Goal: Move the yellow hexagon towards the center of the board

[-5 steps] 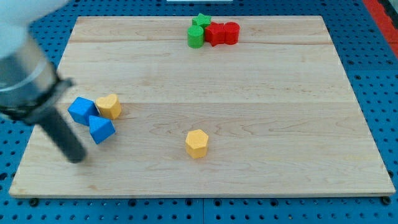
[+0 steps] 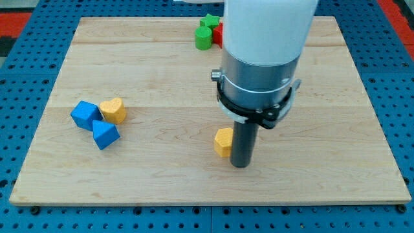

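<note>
My tip (image 2: 240, 164) rests on the counter (image 2: 162, 77) near its front edge, just right of centre, touching the right side of the yellow hexagon (image 2: 223, 142). The rod covers the hexagon's right part, so only its left half shows and its shape is hard to confirm. There are no fingers here to release or clench, only the bare rod. The rod stands upright from the tip into a wide grey collar and a white arm body that fills the top middle and runs off the frame. That body hides most of the red block (image 2: 218, 33) at the far edge; its shape cannot be told. Left of it sit a green star (image 2: 208, 21) and a green cylinder (image 2: 203, 38). At the left, a blue cube (image 2: 85, 114), a blue wedge-like block (image 2: 104, 135) and a yellow heart (image 2: 114, 110) cluster close together.
</note>
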Robot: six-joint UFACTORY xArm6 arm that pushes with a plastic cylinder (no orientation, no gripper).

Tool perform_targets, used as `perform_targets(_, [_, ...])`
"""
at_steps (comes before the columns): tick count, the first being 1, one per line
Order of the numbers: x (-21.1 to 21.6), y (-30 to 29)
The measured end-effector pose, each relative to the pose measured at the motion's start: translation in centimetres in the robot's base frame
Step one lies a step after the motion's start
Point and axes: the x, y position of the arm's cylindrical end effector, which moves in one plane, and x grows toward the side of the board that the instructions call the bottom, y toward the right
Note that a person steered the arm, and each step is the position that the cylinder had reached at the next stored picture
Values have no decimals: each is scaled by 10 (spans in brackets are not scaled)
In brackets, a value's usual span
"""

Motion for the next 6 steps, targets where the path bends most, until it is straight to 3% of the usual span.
perform_targets(1, [-28, -40])
perform_targets(2, [-55, -32])
perform_targets(3, [-53, 22])
perform_targets(4, [-88, 33])
perform_targets(5, [-133, 10])
perform_targets(6, [-125, -20])
